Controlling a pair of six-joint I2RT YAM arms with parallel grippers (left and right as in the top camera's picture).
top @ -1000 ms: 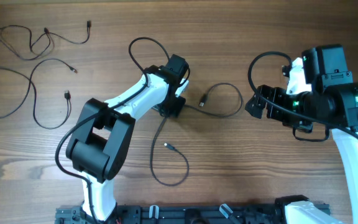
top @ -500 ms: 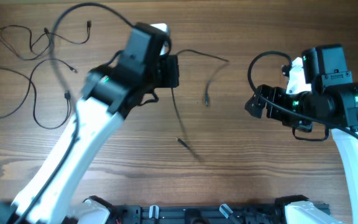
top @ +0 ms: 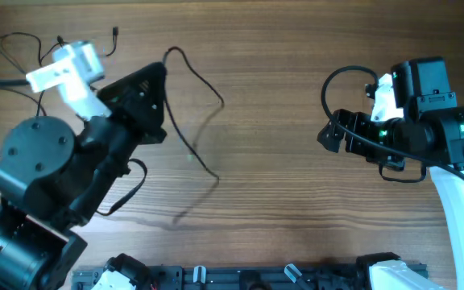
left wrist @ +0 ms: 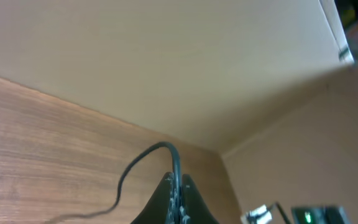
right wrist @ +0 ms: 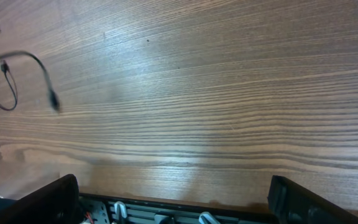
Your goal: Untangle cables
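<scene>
Cable [top: 204,80], thin black wavy strand

Open table [top: 296,193] right of dangling cable [top: 208,87].

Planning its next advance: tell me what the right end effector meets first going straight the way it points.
Probably bare table: the open right end effector aims at plain wood. A cable shows far left in its wrist view, off that line; depth unclear.
</scene>
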